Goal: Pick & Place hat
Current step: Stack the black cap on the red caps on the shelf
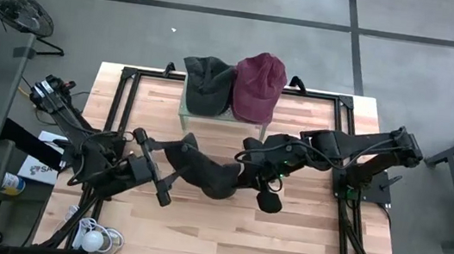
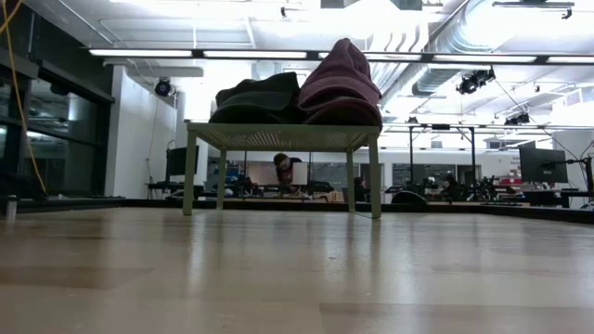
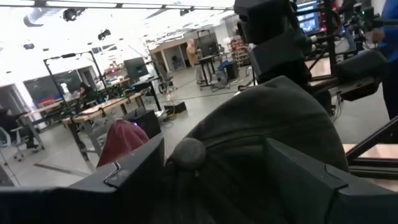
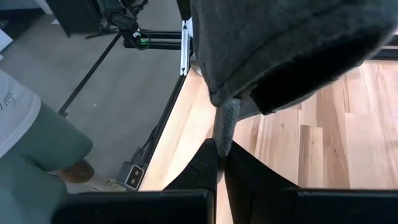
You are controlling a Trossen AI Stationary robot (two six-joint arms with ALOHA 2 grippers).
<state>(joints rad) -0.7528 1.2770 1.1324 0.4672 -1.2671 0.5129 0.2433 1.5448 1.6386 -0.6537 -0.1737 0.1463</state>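
Both arms meet over the middle of the pale wooden tabletop (image 1: 283,238), sharing a dark grey cloth cap (image 1: 204,172) that hangs between them clear of the wood. The right gripper (image 4: 221,158) is pinched tight on a thin grey tab at the cap's edge, so the crown droops above its fingers. The left gripper (image 1: 151,168) comes in from the other side with its jaws spread wide around the bulk of the cap — the crown, button and all, sits between the two dark fingers (image 3: 134,171), though I can't tell whether they press it. The cap's long axis runs gripper to gripper, parallel to the far edge. Up at that edge a small green wire-mesh stand (image 1: 202,117) carries a second dark grey cap (image 1: 206,83) and a maroon cap (image 1: 260,86), touching — likely where this one is headed, about equally near either arm.
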